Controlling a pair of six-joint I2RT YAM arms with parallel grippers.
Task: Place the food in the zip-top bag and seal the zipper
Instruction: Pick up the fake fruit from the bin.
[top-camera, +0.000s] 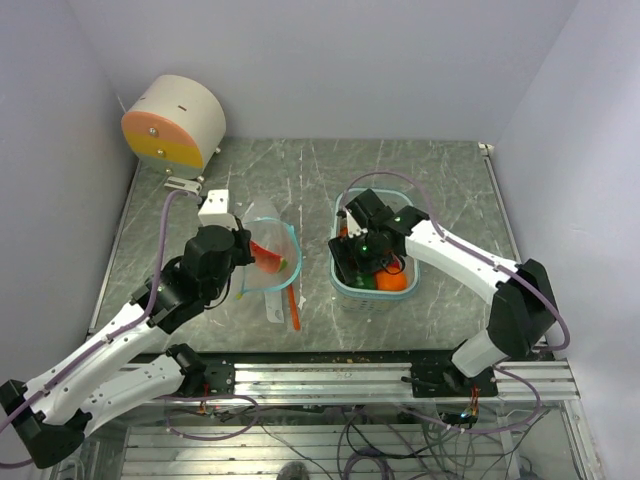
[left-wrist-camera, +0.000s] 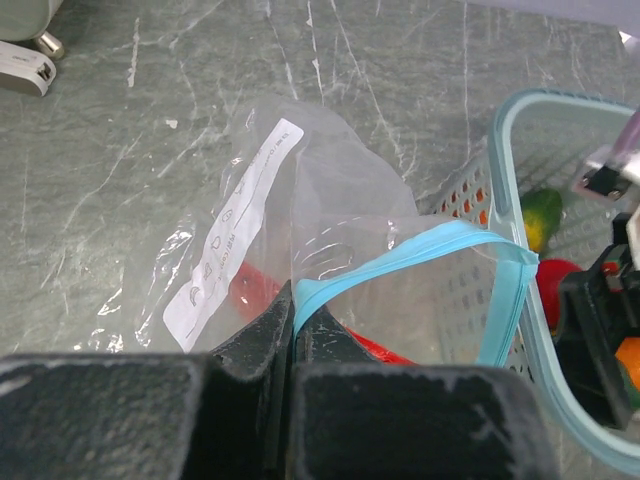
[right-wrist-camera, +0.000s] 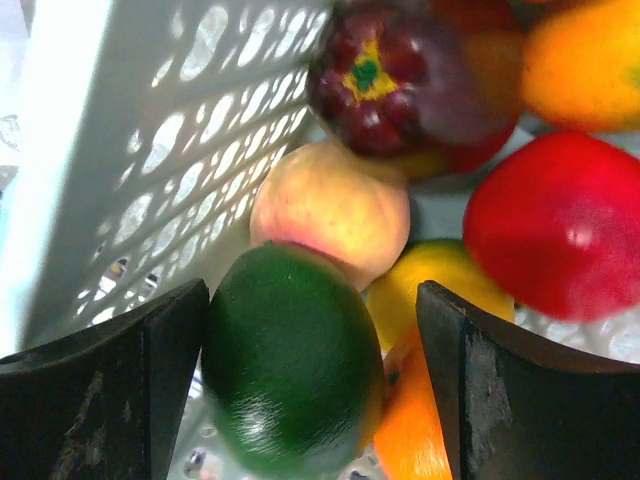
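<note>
The clear zip-top bag (top-camera: 268, 250) with a blue zipper rim (left-wrist-camera: 400, 262) lies left of the pale teal tub (top-camera: 343, 285). My left gripper (left-wrist-camera: 293, 312) is shut on the zipper rim and holds the mouth open; it also shows in the top view (top-camera: 243, 248). A red piece of food (left-wrist-camera: 250, 290) lies inside the bag. My right gripper (right-wrist-camera: 312, 305) is open, down inside the tub (right-wrist-camera: 150, 150), with its fingers on either side of a green fruit (right-wrist-camera: 290, 360). Around it lie peach (right-wrist-camera: 330, 205), maroon (right-wrist-camera: 385, 75), red (right-wrist-camera: 575, 225), yellow (right-wrist-camera: 440, 285) and orange (right-wrist-camera: 590, 60) fruits.
A round white drum with an orange and yellow face (top-camera: 175, 125) stands at the back left, with a small white block (top-camera: 215, 208) near it. An orange-red strip (top-camera: 297, 310) lies on the table in front of the bag. A metal rail (top-camera: 330, 375) runs along the near edge.
</note>
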